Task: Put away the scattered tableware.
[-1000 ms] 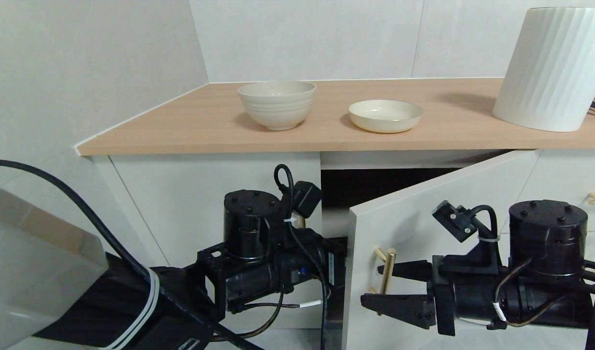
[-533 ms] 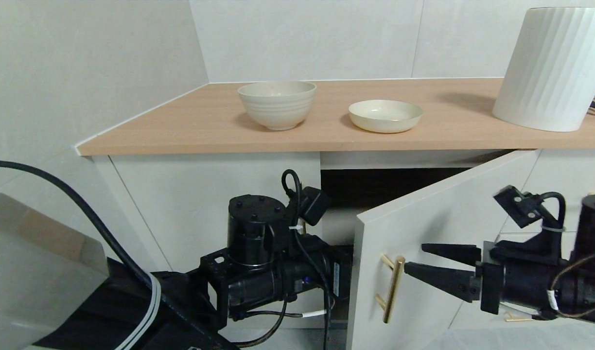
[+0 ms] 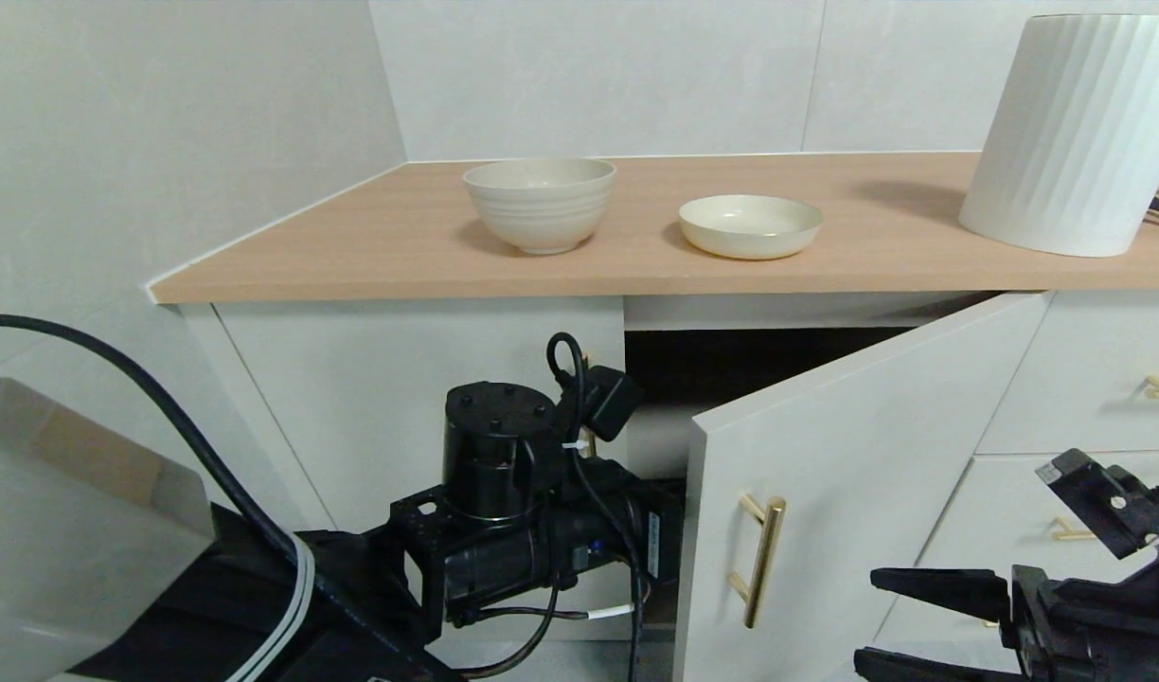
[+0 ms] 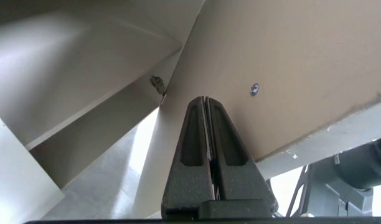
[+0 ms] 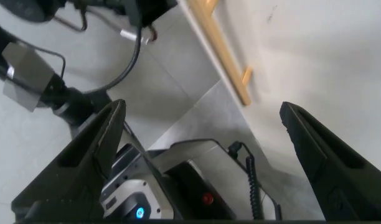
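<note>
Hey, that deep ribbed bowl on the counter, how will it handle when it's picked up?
The bowl looks like glazed ceramic: probably rigid, heavyish and breakable if dropped. Its smooth surface suggests a grip on the rim could slip. It narrows to a small foot, so a high sideways push might tip it.

Left gripper (image 4: 205, 102) closed, right gripper (image 5: 202, 107) spread

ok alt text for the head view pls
A white cabinet door with a brass handle stands partly open under a wooden countertop holding a cream bowl and a shallow dish. The right gripper, jaws open, sits low to the right of the door.
</note>
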Robot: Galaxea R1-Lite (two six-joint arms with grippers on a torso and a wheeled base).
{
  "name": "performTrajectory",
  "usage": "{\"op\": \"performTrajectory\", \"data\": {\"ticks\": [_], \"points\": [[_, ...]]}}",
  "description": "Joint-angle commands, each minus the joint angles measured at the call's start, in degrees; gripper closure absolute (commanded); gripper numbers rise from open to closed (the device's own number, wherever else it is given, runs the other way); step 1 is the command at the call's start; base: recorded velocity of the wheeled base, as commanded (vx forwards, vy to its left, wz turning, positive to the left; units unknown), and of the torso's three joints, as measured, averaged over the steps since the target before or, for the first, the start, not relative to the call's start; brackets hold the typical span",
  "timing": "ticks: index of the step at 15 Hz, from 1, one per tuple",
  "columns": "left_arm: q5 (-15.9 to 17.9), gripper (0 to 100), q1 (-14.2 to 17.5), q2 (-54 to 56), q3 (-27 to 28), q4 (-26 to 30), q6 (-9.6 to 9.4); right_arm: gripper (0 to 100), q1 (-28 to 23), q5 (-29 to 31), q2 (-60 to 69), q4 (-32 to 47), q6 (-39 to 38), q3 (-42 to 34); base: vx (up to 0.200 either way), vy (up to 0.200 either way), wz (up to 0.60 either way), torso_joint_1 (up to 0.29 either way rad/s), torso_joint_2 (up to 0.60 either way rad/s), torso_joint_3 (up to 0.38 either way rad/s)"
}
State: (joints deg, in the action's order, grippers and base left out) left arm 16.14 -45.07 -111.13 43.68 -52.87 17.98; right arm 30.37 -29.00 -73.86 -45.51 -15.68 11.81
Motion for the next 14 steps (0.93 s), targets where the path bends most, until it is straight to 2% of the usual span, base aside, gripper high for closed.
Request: {"op": "performTrajectory", "data": {"ticks": [1,2,6,8,14], "points": [[-0.1,100,0.0,-0.4,0.0,0.0,0.04,0,0.0,-0.1,1.1,0.1,-0.1,-0.6,0.000,0.000,0.00,0.000,0.00,0.000],[-0.1,100,0.0,-0.7,0.1,0.0,0.04,0,0.0,-0.1,1.2,0.1,-0.1,-0.6,0.000,0.000,0.00,0.000,0.00,0.000],[-0.1,100,-0.5,-2.5,0.4,-1.5,0.12,0,0.0,-0.3,0.9,0.1,-0.1,-1.1,-0.200,0.000,0.00,0.004,0.00,-0.001],[-0.1,100,-0.9,-4.0,1.0,-4.1,0.04,0,0.0,-0.3,1.1,0.1,-0.1,-1.1,0.000,0.000,0.00,0.000,0.00,0.000],[-0.1,100,-1.5,-5.1,2.6,-4.3,0.12,0,0.2,-0.3,2.9,0.2,0.3,-1.6,0.000,0.000,0.00,0.000,0.00,0.000]]}}
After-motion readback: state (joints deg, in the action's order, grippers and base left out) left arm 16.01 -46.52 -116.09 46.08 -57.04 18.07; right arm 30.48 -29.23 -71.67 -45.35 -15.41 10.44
